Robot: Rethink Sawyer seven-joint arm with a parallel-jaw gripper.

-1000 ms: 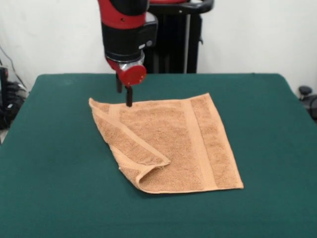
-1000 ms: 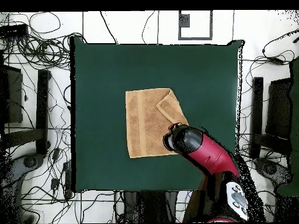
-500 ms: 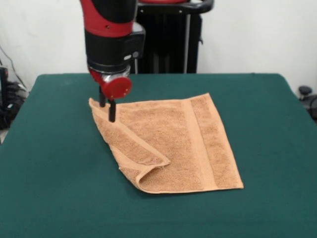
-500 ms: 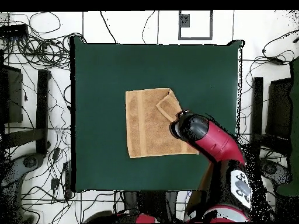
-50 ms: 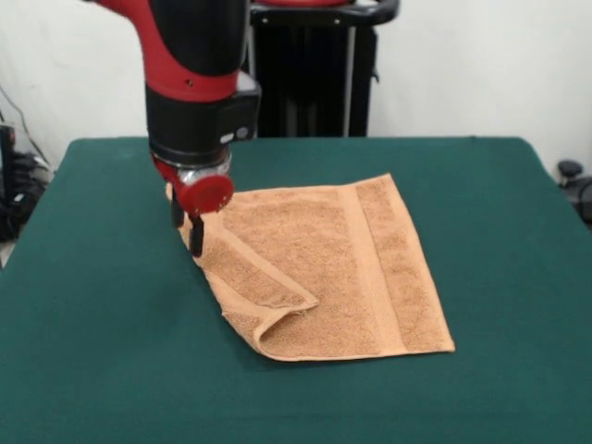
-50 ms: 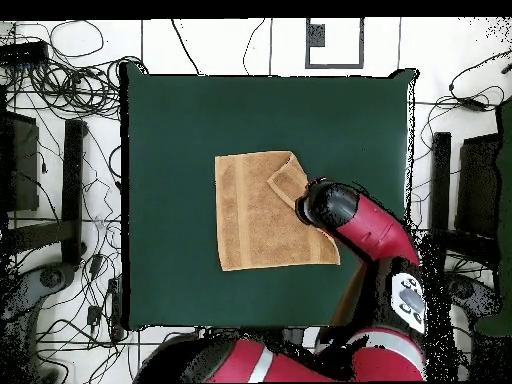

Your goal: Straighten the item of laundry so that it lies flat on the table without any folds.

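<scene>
The item of laundry, an orange-tan towel (image 5: 324, 254), lies near the middle of the green table (image 5: 92, 324). Its near-left corner is folded over onto the top, forming a diagonal flap (image 5: 254, 277). A woven band runs down its right side. My gripper (image 5: 187, 225) hangs open over the towel's left edge, close to the far-left corner, with its dark fingertips (image 5: 196, 239) just above the cloth and nothing held. In the overhead view the towel (image 6: 255, 215) shows the flap (image 6: 288, 185) at its upper right, and the arm's head (image 6: 330, 205) hides the gripper.
A black stand (image 5: 314, 83) rises behind the table's far edge. Cables (image 6: 60, 70) and dark frames (image 6: 72, 180) surround the table (image 6: 170, 110) on the floor. Wide green surface lies on all sides of the towel.
The arm has moved left along the towel's far edge in the front view, then toward the camera and lower, from the far edge to the left edge. The towel has not moved.
</scene>
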